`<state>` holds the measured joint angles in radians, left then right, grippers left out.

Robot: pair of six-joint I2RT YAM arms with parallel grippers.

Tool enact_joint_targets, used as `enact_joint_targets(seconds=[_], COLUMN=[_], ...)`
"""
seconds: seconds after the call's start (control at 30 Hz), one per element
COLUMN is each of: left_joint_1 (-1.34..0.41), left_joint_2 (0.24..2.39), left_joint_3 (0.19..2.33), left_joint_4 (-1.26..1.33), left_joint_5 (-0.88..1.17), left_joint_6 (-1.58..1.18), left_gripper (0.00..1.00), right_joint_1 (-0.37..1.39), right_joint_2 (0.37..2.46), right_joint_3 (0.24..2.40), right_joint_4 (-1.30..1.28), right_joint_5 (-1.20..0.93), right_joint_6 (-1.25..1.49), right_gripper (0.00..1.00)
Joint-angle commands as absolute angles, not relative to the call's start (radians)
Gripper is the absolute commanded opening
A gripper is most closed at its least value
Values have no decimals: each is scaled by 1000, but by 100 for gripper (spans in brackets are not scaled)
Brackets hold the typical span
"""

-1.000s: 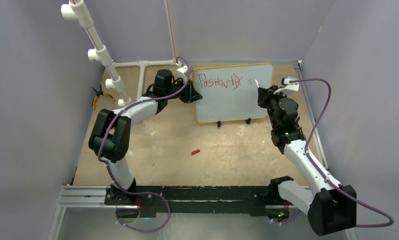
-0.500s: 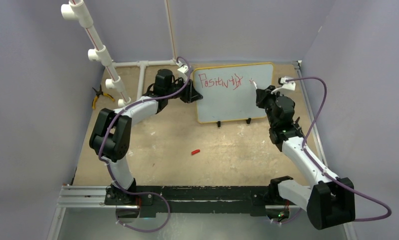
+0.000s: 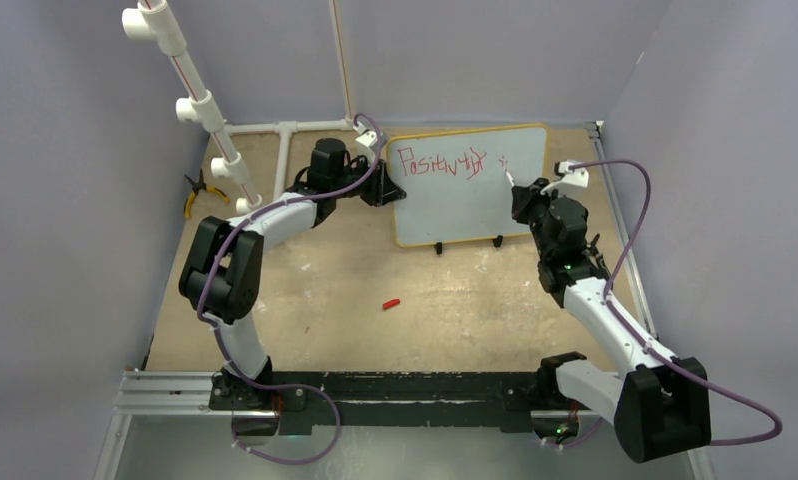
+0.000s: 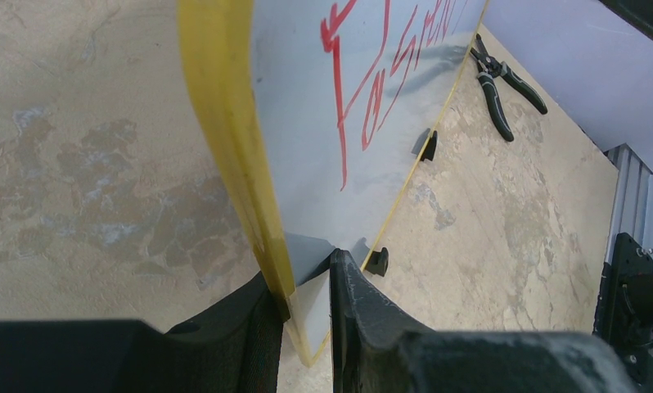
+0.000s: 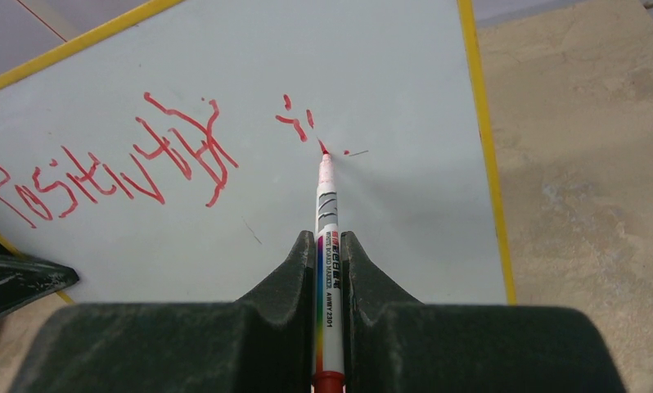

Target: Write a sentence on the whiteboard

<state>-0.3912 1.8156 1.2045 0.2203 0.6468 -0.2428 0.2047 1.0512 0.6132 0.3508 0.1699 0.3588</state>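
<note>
Right tool [image 5: 330,241] is clamped tight on the marker [image 5: 326,196], tip seemingly touching the whiteboard [image 5: 405,65] just right of centre in the wrist view, among a few small red strokes; the sentence [image 5: 102,176] so far is one scrawly word running in from the left edge; left tool [image 4: 303,277] is pinched on the board's yellow frame near a lower corner, bracing it; from overhead the board stands on its black feet at upper centre of the bench [image 3: 455,300]; my call, the next letters want light, even pressure, short strokes and a clean lift between them, with the bracing grip firm so nothing rocks; a red cap [image 3: 391,303] lies lower down, well apart.
</note>
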Motion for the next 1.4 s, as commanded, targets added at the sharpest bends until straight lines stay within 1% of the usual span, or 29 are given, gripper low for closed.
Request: enact_joint_targets(seconds=[0.0,0.13,0.23,0.83,1.37], left_joint_1=[-399,-399,-399,-399,-399], left_joint_2=[1828,1829,1832,1832,1829], left_joint_3=[1229,1229,1230,1221,1221], left_joint_4=[212,206,197,180,179], left_joint_5=[627,628,627,638,641], left_joint_6=[-201,-190,-179,-129,-126], left_gripper=[9,5,0,0,0], right_joint_1=[209,209,209,208,208], right_joint_2=[1029,1038,1044,1088,1091], right_joint_3=[602,623,638,696,697], right_joint_4=[354,371,389,436,394], right_joint_5=[199,195,195,204,249], right_joint_6=[360,358,353,345,378], right_gripper=[0,0,0,0,0])
